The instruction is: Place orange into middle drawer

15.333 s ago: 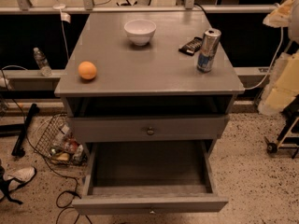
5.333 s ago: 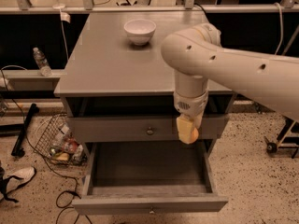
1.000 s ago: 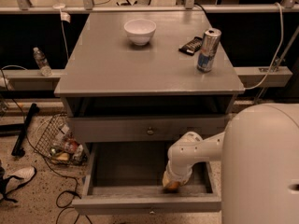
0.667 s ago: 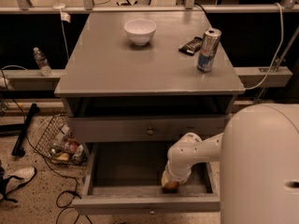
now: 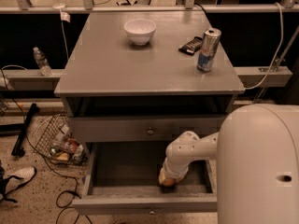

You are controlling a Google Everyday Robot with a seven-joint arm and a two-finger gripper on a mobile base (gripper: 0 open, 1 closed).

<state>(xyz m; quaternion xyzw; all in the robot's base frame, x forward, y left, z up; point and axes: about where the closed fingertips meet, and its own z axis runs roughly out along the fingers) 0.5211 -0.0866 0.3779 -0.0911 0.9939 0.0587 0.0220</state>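
Observation:
The middle drawer (image 5: 117,190) of the grey cabinet stands pulled open, showing its dark grey inside. My white arm reaches down into it from the right. My gripper (image 5: 167,178) is low inside the drawer, near its front right part. A bit of the orange (image 5: 168,181) shows at the gripper's tip, at or just above the drawer floor. The fingers are mostly hidden by the wrist.
On the cabinet top (image 5: 107,64) stand a white bowl (image 5: 139,31), a drink can (image 5: 208,50) and a dark snack bar (image 5: 191,45). The upper drawer front with a knob (image 5: 150,131) is shut. A wire basket with clutter (image 5: 60,143) and cables lie on the floor at left.
Over the last second the arm and gripper have stayed almost still inside the drawer. Much earlier the orange lay on the cabinet top's left side; it is gone from there.

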